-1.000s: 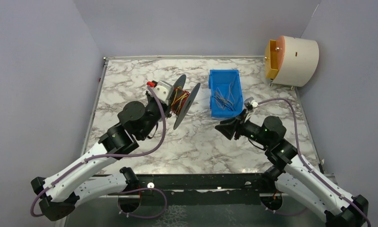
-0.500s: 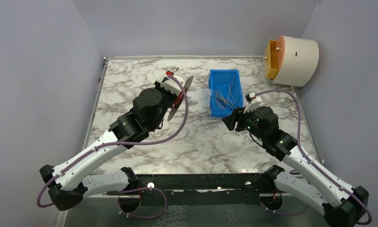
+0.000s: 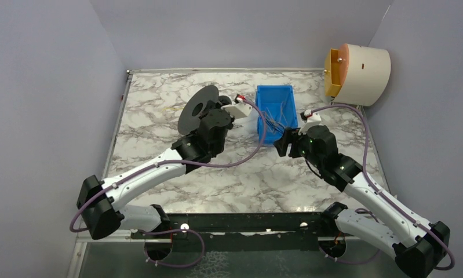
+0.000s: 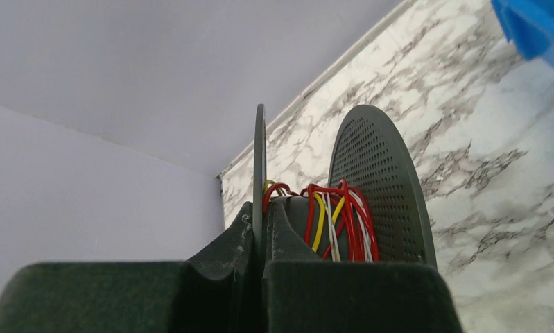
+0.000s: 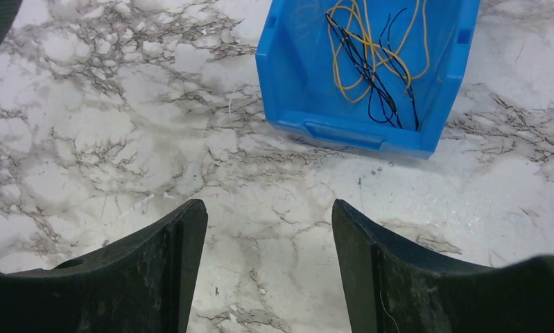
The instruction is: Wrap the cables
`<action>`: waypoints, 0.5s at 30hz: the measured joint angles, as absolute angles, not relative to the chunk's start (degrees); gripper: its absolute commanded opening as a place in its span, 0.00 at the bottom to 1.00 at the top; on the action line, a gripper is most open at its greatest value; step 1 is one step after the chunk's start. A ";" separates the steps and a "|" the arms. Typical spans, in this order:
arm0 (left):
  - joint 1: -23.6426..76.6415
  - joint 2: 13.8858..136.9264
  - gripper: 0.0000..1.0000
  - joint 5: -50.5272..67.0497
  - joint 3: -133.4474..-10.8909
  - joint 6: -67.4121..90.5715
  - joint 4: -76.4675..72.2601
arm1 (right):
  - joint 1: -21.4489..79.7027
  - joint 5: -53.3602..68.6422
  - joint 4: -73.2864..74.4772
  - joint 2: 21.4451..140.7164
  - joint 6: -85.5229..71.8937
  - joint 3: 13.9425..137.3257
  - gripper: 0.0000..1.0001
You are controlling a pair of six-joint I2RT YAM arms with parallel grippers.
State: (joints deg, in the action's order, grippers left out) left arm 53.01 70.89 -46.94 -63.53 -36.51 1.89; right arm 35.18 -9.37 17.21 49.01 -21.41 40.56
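Left gripper [image 4: 261, 220]: its fingers are pinching one thin flange of the black spool [image 4: 381, 173], holding it off the marble table [image 3: 153, 110].
Wound cables [image 4: 333, 211]: red, yellow and white strands are sitting looped round the spool's core.
Blue bin [image 5: 288, 76]: it is holding loose cables [image 5: 371, 48], yellow-orange and black, tangled.
Right gripper [image 5: 268, 222]: it is hovering just before the bin, fingers spread wide, carrying nothing.
Progress: partway, I judge. Several cables are on the spool, and the bin's are awaiting picking and winding.
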 measured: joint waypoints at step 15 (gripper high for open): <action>47.66 86.19 0.00 -52.86 -59.79 -43.66 -12.27 | 35.18 -10.72 20.80 43.90 -24.43 39.86 0.74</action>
